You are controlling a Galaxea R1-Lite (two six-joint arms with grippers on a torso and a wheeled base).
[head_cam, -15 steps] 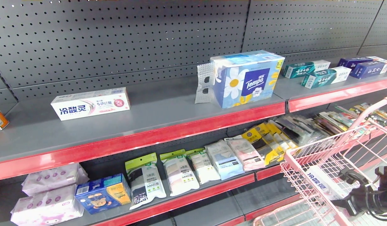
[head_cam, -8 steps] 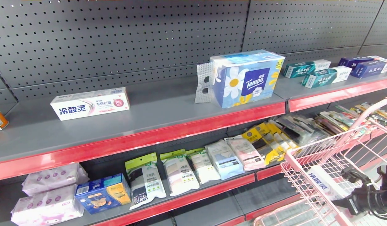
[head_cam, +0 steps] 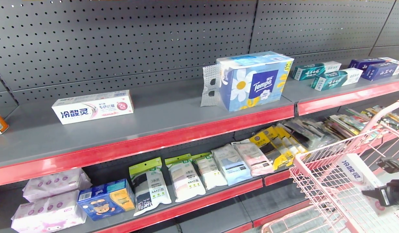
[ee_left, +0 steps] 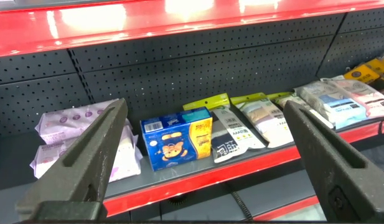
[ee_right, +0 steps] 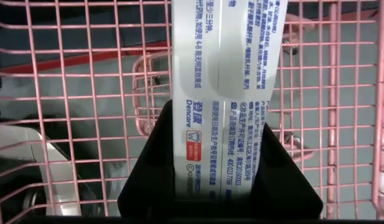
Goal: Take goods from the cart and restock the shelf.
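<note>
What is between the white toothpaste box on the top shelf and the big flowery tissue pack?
Nothing. The head view shows a bare stretch of grey shelf between the white toothpaste box and the tissue pack.

Two white toothpaste boxes [head_cam: 92,106], two green boxes [head_cam: 336,79], two dark blue boxes [head_cam: 379,71], one tissue pack [head_cam: 254,81], one pink cart [head_cam: 311,181]

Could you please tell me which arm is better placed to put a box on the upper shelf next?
Right, probably: the right gripper is shut on a toothpaste box in the cart, while the left gripper is open and empty, facing the lower shelf.
</note>
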